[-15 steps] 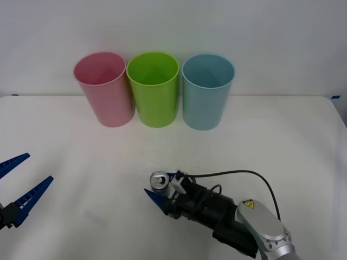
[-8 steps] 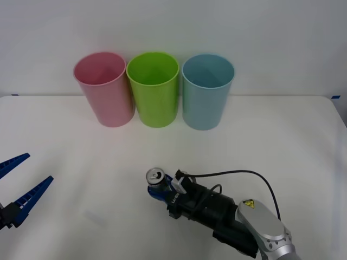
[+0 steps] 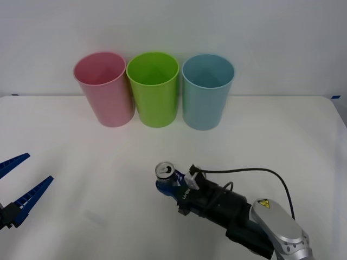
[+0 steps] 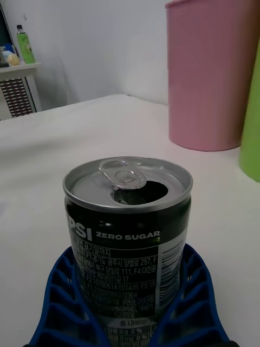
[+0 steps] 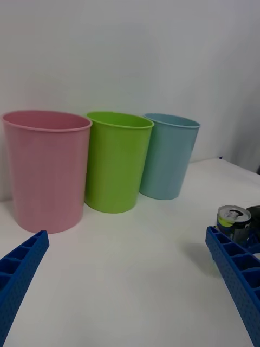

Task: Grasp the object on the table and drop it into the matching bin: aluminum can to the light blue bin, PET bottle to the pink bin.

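We hold the aluminum can (image 3: 165, 171) in our right gripper (image 3: 169, 185), whose blue ribbed fingers (image 4: 65, 295) press in on either side of its lower half, as the right wrist view shows, with the black label wall between them and the shiny top with its pull tab standing free above. The grip sits low on the body, which we judge keeps the can upright, so that it can fall straight down once it is over a rim. The can is in the near middle of the counter (image 3: 282, 141), well short of the three bins lined up along the far edge; whether it rests on the white surface or is just clear of it we cannot tell. The light blue bin (image 3: 207, 91) stands at the right end of that row, with a green bin (image 3: 154, 88) in the middle and the pink bin (image 3: 104, 88) on the left, so the target lies ahead and a little to the right of the can. Our left gripper (image 3: 20, 187) waits raised over the near left of the counter, its fingers spread wide and holding nothing, well apart from the can. We judge the grasp made and the carry to the blue rim yet to do.
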